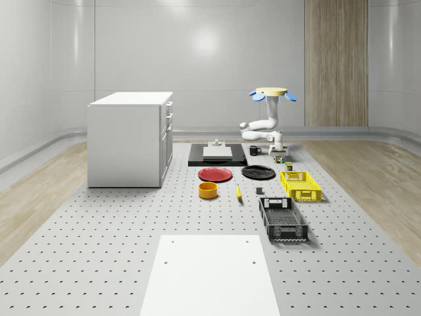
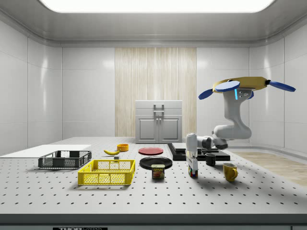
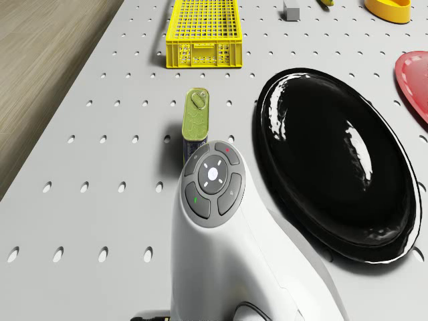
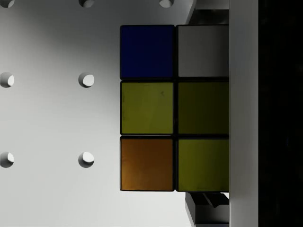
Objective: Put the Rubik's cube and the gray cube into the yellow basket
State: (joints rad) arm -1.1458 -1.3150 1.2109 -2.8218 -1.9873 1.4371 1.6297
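Drone (image 2: 247,85): hovering beyond the table's far right.
Gripper (image 2: 193,165): fingers flank Rubik's cube (image 4: 173,109); grip uncertain.
Gray cube (image 3: 291,10): beside the basket.
Yellow basket (image 1: 300,185): empty; both cubes pending.

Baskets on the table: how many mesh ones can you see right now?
2. The yellow plastic mesh basket sits near the whole-scene view's right edge of the table, beyond the black plastic mesh basket, which lies nearer the camera. None seems hidden.
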